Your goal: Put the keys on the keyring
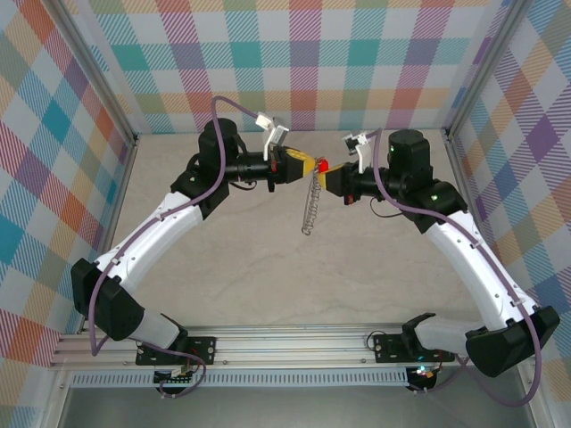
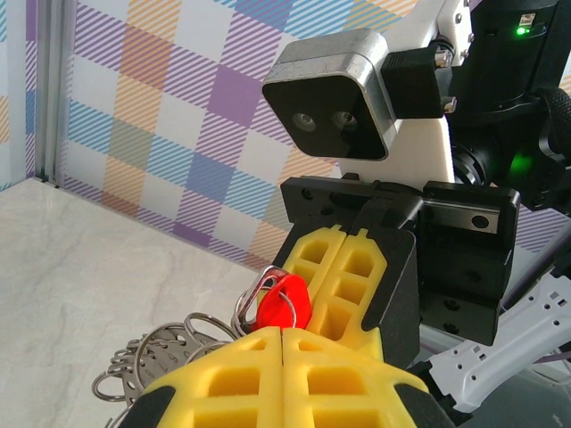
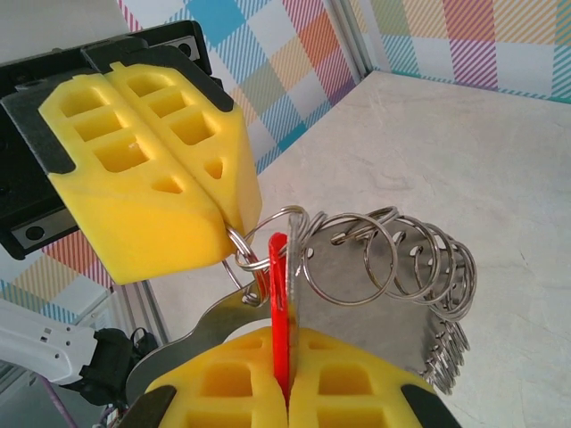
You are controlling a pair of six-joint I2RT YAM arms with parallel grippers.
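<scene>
Pinching the red head of the key (image 3: 279, 303) edge-on between its closed yellow pads, the right tool (image 3: 285, 397) keeps the hole end pointed up toward the ring. That hold leaves the key's hole end free to meet a loop. The left tool (image 3: 227, 223) faces it, tip to tip, jaws closed on one small loop at the top of the keyring (image 1: 310, 209). The rest of the ring, with its fringe of loops, hangs slack below the two tools. Both arms meet in mid-air over the far middle of the worktop (image 1: 268, 276), probably so the ring can dangle freely and not drag or snag. Key and gripped loop are touching or very nearly so. From the wrist views a loop seems to cross the key's head, but I cannot tell whether it is threaded through or only lying against it. I judge the threading step is in hand, not finished.
</scene>
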